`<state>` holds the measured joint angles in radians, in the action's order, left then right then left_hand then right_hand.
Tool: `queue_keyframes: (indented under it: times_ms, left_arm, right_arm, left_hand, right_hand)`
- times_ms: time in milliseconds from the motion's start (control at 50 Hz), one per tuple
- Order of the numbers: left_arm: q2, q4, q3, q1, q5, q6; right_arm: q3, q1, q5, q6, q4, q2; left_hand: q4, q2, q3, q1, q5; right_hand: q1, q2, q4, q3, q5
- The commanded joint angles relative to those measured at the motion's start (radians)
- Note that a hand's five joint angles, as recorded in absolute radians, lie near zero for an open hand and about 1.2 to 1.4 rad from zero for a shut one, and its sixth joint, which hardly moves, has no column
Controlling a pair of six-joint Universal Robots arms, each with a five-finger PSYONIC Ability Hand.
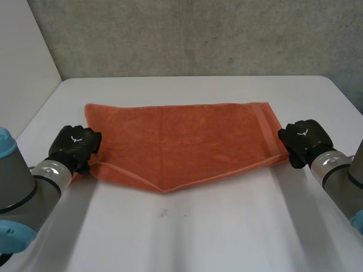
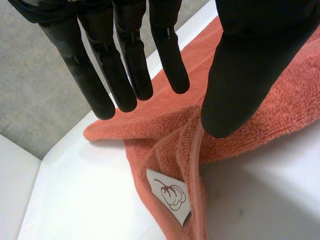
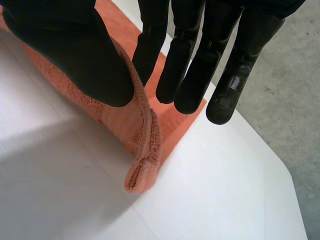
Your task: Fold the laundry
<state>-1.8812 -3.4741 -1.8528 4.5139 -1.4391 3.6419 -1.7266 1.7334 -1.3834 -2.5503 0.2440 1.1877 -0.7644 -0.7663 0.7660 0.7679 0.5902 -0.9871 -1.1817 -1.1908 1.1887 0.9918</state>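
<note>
We see the left hand [image 1: 74,144] pinching the orange towel [image 1: 181,141] at its near left corner. The right hand [image 1: 303,139] is pinching the right corner, same deal.

We see two matte black hands, the left hand [image 1: 74,146] and the right hand [image 1: 303,139], each with a small white emblem [image 1: 74,138] on its back. The fingers [image 2: 125,75] are long with rounded tips. Grey cylindrical arms [image 1: 22,187] carry light-blue caps [image 1: 4,139].

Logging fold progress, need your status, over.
Left hand pinching orange terry towel, left end. Right hand pinching right end. Near edge dips midway. Nothing obstructing.
</note>
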Motion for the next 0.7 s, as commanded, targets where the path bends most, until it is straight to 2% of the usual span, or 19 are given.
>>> queue_keyframes:
  times_ms: [20,80,120,140,180,300,340,480,560,700]
  left_arm:
    - [-0.016,0.001,-0.005,0.027,0.000,-0.002]
    - [-0.019,0.001,-0.009,0.037,0.000,-0.002]
    - [-0.019,0.001,-0.011,0.054,0.003,-0.003]
    - [-0.019,0.001,-0.011,0.054,0.003,-0.003]
    - [-0.019,0.001,-0.016,0.059,0.014,-0.003]
    - [-0.019,0.001,-0.028,0.068,0.055,-0.002]
    - [-0.024,0.004,-0.034,0.068,0.072,-0.002]
    - [-0.009,0.035,-0.065,0.056,0.075,-0.012]
    - [0.051,0.064,-0.097,0.053,0.083,-0.025]
    - [0.059,0.064,-0.114,0.042,0.098,-0.071]
  right_arm:
    - [-0.008,-0.031,0.001,0.005,-0.002,0.001]
    - [-0.011,-0.040,0.001,0.005,-0.003,0.001]
    - [-0.013,-0.044,-0.002,0.007,-0.003,0.006]
    - [-0.017,-0.049,-0.003,0.007,-0.006,0.010]
    - [-0.022,-0.057,-0.002,0.009,-0.015,0.015]
    - [-0.037,-0.074,0.014,0.009,-0.072,0.027]
    - [-0.039,-0.074,0.014,0.010,-0.077,0.029]
    - [-0.039,-0.071,0.015,0.007,-0.078,0.029]
    - [-0.039,-0.067,0.015,0.007,-0.078,0.029]
    - [-0.042,-0.066,0.015,0.007,-0.074,0.027]
  left_hand:
    - [-0.218,-0.216,0.216,0.214,0.218]
    - [-0.265,-0.263,0.264,0.262,0.265]
    - [-0.405,-0.404,0.404,0.402,0.405]
    - [-0.406,-0.404,0.405,0.403,0.406]
    - [-0.631,-0.629,0.629,0.627,0.630]
    - [-0.632,-0.630,0.630,0.628,0.632]
    - [-0.451,-0.450,0.450,0.448,0.451]
    - [-0.149,-0.147,0.147,0.145,0.148]
    - [-0.130,-0.128,0.129,0.127,0.130]
    - [-0.130,-0.128,0.129,0.127,0.130]
  right_hand:
    - [-0.409,-0.215,-0.205,0.208,0.230]
    - [-0.409,-0.215,-0.205,0.208,0.230]
    - [-0.409,-0.215,-0.205,0.208,0.230]
    - [-0.409,-0.215,-0.205,0.208,0.230]
    - [-0.409,-0.215,-0.205,0.208,0.230]
    - [-0.409,-0.215,-0.205,0.208,0.230]
    - [-0.409,-0.215,-0.205,0.208,0.230]
    - [-0.409,-0.215,-0.205,0.208,0.230]
    - [-0.409,-0.215,-0.205,0.208,0.230]
    - [-0.409,-0.215,-0.205,0.208,0.230]
